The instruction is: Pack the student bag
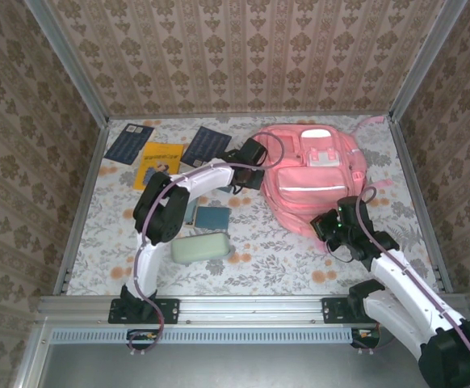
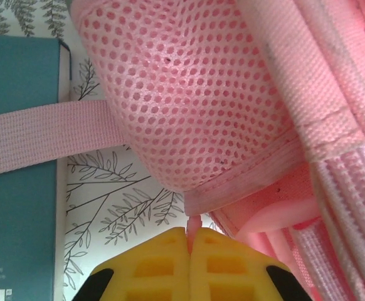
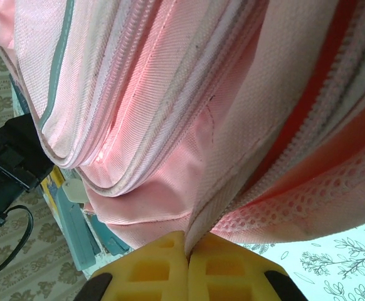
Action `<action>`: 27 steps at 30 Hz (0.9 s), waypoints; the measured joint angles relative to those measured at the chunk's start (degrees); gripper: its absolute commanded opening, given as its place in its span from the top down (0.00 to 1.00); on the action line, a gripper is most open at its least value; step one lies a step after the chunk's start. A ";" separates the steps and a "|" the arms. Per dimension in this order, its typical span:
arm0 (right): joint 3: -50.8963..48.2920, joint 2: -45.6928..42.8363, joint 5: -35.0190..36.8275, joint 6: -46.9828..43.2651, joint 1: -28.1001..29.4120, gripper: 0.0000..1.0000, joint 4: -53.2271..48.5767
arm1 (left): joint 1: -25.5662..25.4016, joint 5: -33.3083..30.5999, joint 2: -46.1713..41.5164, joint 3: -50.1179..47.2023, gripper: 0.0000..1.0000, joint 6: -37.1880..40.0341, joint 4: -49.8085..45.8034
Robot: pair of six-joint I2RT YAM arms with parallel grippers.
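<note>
**Both end effectors pinched on the student bag, nothing packed yet**

The student bag point(image 1: 316, 182) lies flat on the desk point(image 1: 283, 259) with its front pockets up. The left end effector point(image 2: 189, 233) is at the bag's left edge. Its yellow pads are pressed together on a thin sliver of pink trim, just below the bag's mesh side pocket point(image 2: 182, 100). The right end effector point(image 3: 187, 241) is at the bag's near right corner, closed narrow on a fold of pink fabric beside a zip line.

A pale green pencil case point(image 1: 201, 246) sits well to the left of the bag and nearer the arm bases. A yellow booklet point(image 1: 158, 162) lies further left of the bag. A pink webbing strap point(image 2: 44, 135) runs from the bag across a teal book point(image 2: 19, 188).

What could go wrong:
- The left hold looks very slight. Any lift or pull could slip the trim out of the pads and let that side drop.
- The right pinch may have caught only the outer layer, so a pull could stretch the fabric rather than open the bag.
- If the two arms pull unevenly, the whole bag may slide across the desk.
- The strap over the teal book could drag it along.
- I cannot tell whether the main zip is open. If it is closed, nothing can go in.
</note>
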 measured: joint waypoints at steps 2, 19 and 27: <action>0.00 0.04 -0.33 -0.50 -0.33 1.00 -0.17 | 0.00 0.55 -0.48 -0.50 1.00 0.00 0.55; 0.33 6.73 -1.62 -2.38 -0.50 1.00 -0.13 | -1.68 5.35 -14.23 -17.53 1.00 -0.24 6.45; 0.76 7.23 -1.60 -2.40 -0.52 1.00 0.09 | -3.80 5.75 -14.51 -20.76 1.00 -0.15 6.38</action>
